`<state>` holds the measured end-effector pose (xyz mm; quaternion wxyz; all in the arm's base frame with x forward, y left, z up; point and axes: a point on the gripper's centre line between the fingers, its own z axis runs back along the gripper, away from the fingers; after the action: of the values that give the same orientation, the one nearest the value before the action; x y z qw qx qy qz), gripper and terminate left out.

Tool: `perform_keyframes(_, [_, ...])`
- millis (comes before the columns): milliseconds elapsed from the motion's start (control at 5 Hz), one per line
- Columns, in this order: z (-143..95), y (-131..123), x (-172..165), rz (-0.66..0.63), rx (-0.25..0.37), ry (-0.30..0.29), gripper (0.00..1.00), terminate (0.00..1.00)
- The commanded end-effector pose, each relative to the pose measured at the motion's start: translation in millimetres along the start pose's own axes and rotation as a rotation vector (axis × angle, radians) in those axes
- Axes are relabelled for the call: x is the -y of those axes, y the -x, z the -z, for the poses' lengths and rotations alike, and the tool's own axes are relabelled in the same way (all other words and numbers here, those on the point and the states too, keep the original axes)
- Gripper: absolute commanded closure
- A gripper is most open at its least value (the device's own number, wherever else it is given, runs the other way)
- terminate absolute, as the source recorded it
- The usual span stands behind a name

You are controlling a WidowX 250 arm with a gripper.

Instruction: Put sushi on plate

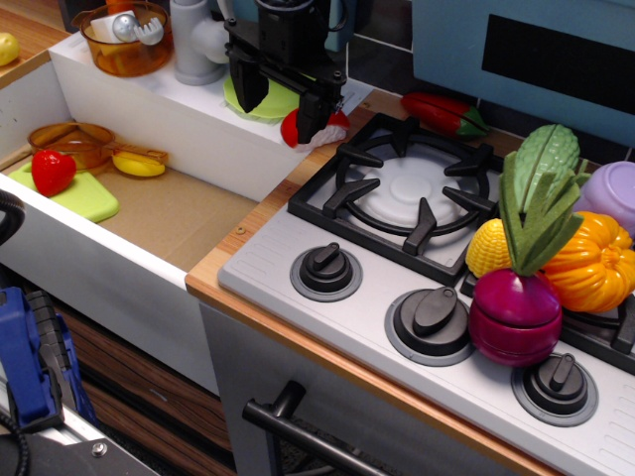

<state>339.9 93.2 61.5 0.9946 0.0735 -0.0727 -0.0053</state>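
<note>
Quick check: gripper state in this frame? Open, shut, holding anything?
Gripper: open, jaws spread, holding nothing. The sushi sits beside its right finger at the edge of the plate, not clamped.

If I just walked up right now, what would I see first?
Probably the pile of bright toy vegetables on the right side of the stove: purple, orange, yellow and leafy green. Next, the black gripper at the top, hanging over the little green plate, with the red-topped sushi right by its fingertips. Then the red strawberry toy on the green cutting board down in the sink.
</note>
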Motion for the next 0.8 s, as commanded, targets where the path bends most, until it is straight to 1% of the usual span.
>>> perform_keyframes(0, [0.0,0.0,0.0,0.000,0.000,0.000,0.00,0.00])
perform_keyframes(200, [0.8,-10.0,-2.0,0.077,0.030,0.012,0.00,0.00])
perform_keyframes(400, [1.4,-24.0,-8.7,0.122,0.035,0.025,0.00,0.00])
perform_keyframes(600, [7.6,-36.6,-15.9,0.156,0.051,0.037,0.00,0.00])
